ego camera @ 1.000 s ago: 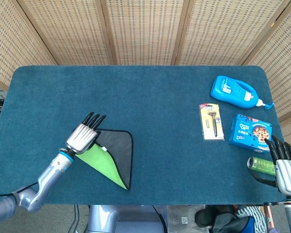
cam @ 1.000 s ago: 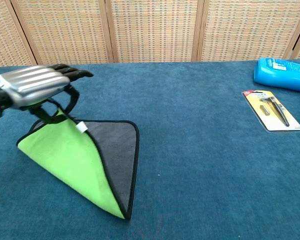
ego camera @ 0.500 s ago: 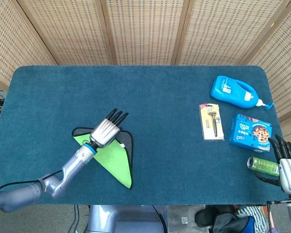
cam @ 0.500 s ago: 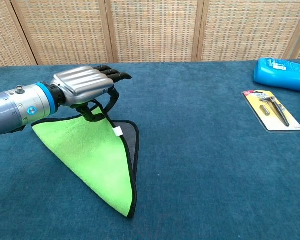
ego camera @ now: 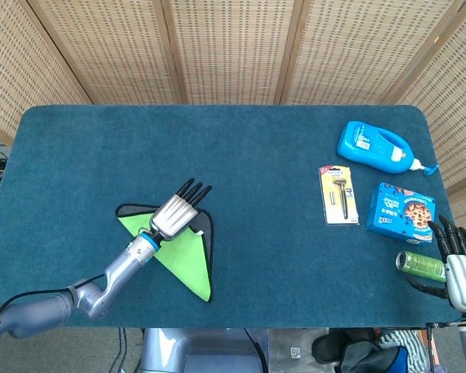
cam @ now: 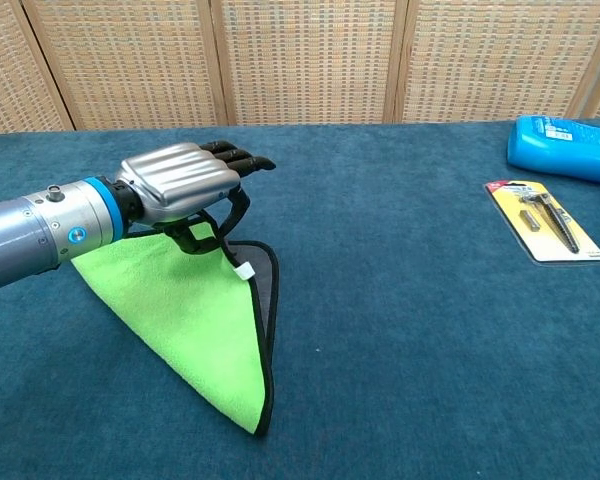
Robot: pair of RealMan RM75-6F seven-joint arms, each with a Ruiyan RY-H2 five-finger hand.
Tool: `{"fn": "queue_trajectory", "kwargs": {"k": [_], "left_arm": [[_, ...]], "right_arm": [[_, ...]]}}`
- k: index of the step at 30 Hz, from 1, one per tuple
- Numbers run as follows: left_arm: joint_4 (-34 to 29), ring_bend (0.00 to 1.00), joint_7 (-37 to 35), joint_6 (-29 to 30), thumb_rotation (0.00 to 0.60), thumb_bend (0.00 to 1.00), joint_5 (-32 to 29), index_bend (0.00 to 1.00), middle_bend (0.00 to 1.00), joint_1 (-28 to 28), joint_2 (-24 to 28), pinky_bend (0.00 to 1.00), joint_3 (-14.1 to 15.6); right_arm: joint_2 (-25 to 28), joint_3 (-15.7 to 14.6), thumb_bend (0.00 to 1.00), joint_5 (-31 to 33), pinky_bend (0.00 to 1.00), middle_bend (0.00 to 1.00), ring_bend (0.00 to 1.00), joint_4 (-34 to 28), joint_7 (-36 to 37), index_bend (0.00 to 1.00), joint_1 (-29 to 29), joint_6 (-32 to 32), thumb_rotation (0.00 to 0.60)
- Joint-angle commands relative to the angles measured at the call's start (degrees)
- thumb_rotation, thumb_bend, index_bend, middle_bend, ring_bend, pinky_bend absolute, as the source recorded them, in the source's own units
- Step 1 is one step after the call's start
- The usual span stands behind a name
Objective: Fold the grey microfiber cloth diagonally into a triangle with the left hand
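Note:
The cloth point(ego camera: 184, 254) point(cam: 195, 320) lies at the table's front left, folded over so its green underside faces up as a triangle. Only narrow grey strips show along its right and back edges. My left hand point(ego camera: 179, 214) point(cam: 185, 186) hovers over the triangle's top right corner, fingers pointing away from me. Its thumb is curled under and pinches the cloth near the white tag point(cam: 243, 270). My right hand point(ego camera: 460, 272) hovers at the table's front right edge with fingers spread and nothing in it; the chest view does not show it.
A blue bottle point(ego camera: 373, 145) point(cam: 565, 150) lies at the back right. A razor pack point(ego camera: 339, 194) point(cam: 545, 222) sits beside a blue cookie box point(ego camera: 401, 212). A green can point(ego camera: 419, 265) lies right by my right hand.
My left hand carried the cloth's corner to the right across the cloth. The green flap now covers nearly all the grey side. The right hand stayed put.

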Motion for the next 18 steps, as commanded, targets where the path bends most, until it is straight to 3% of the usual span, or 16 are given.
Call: {"fn": "queue_trajectory", "kwargs": {"k": [1,4,10,11,18], "left_arm": [[0.75,0.00,-0.05,1.12,0.600,0.49,-0.24,0.66,0.00,-0.09,-0.49,0.00,-0.27],[1.38,0.00,0.19,1.40,0.600,0.49,-0.66,0.61,0.00,-0.31,-0.76,0.00,-0.28],[2.03,0.00,4.04,1.44,0.600,0.49,-3.28,0.06,0.00,-0.44,-1.14,0.00,-0.28],[1.77,0.00,4.76,1.70,0.600,0.48,-3.99,0.01,0.00,-0.34,-1.24,0.00,-0.50],[-0.33,0.00,6.65,3.63,0.600,0.37,-5.92,0.00,0.00,0.21,-0.55,0.00,-0.71]], "right_arm": [[0.02,-0.02,0.00,-0.05,0.00,0.00,0.00,-0.01,-0.05,0.05,-0.04,0.05,0.600],[-0.01,0.03,0.00,-0.02,0.00,0.00,0.00,0.01,-0.01,0.05,-0.05,0.12,0.600],[-0.02,0.15,0.00,-0.05,0.00,0.00,0.00,0.07,0.21,0.05,-0.15,0.44,0.600],[-0.02,0.13,0.00,-0.10,0.00,0.00,0.00,0.06,0.19,0.05,-0.15,0.46,0.600],[-0.03,0.16,0.00,-0.13,0.00,0.00,0.00,0.09,0.19,0.05,-0.23,0.62,0.600]]}}
